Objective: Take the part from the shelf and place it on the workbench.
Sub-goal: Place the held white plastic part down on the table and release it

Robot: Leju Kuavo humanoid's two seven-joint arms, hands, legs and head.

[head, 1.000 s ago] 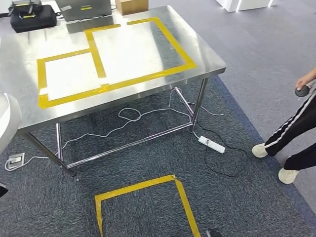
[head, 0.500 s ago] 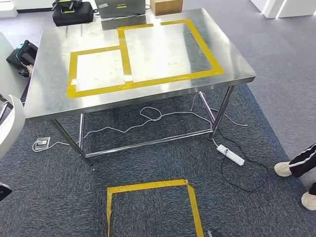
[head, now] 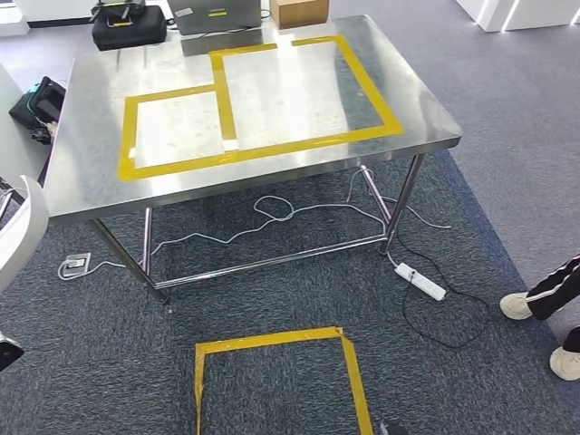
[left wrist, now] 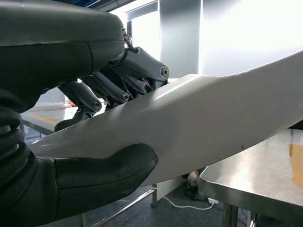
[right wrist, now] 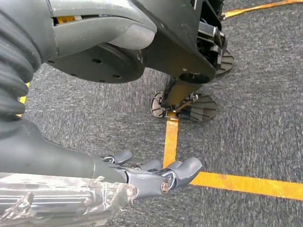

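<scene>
One long white part across left robot hand

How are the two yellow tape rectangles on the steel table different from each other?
The left tape rectangle is clearly smaller than the right tape rectangle. The left one stops partway up the steel table, while the right one reaches farther toward the back edge, near the cardboard box. The right one lies nearer the table's right edge; the left one leaves a wide bare strip of steel beside it. Both are yellow, empty inside, and share one strip of tape between them.
</scene>
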